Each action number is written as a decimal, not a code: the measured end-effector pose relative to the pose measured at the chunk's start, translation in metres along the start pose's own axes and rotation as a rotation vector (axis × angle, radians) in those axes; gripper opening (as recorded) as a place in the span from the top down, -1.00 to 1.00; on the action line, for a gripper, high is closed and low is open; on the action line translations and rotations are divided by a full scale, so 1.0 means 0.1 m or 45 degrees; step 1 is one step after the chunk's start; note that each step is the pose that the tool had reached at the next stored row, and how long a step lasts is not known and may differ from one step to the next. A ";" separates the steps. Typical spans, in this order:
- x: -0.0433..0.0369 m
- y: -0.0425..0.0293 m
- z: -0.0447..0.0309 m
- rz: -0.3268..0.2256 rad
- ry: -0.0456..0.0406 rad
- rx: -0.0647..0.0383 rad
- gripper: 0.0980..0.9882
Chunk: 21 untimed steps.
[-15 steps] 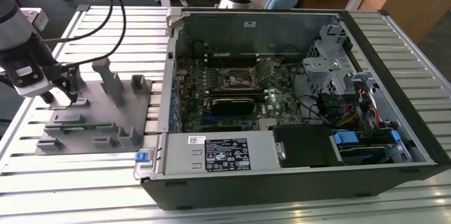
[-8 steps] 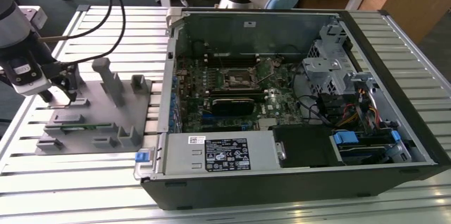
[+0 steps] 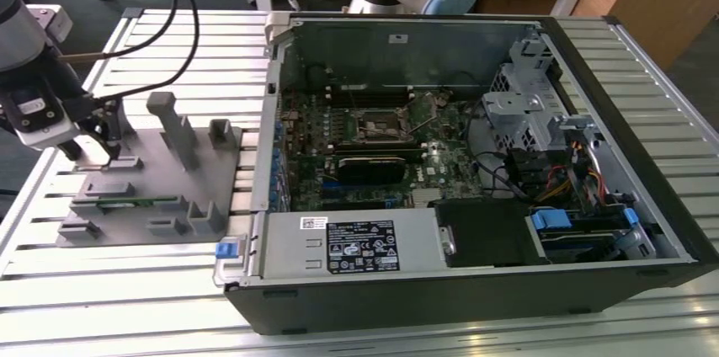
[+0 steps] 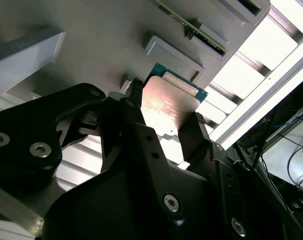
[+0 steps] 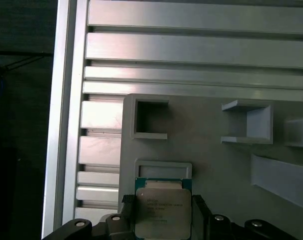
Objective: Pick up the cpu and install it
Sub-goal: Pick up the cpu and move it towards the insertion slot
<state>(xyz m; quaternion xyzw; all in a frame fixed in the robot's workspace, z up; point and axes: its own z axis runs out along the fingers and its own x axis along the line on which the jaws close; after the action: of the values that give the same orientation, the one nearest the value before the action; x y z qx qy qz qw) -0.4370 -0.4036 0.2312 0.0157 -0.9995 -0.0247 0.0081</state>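
- Grip of the hand [image 5: 164, 219] closed on the cpu [image 5: 162, 207], a finger against each side.
- The cpu lies between the fingers, over the grey fixture plate [image 5: 216, 165] on the table [image 5: 191, 45].

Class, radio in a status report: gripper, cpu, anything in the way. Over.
Status: gripper shut on cpu. Both over grey fixture plate. Upright fixture blocks close by.

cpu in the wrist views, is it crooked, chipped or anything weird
Nothing stands out. The cpu sits square between the fingers of the gripper, which press on two opposite edges. Its metal top looks flat, with no visible dent or chip, over the grey fixture plate.
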 end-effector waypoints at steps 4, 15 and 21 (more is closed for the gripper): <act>0.000 0.001 -0.012 0.000 0.000 0.000 0.00; 0.001 0.002 -0.036 0.000 0.000 0.000 0.00; 0.001 0.004 -0.082 0.000 0.000 0.000 0.00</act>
<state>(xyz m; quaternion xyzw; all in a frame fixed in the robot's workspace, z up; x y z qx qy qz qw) -0.4370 -0.4036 0.2394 0.0157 -0.9995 -0.0247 0.0082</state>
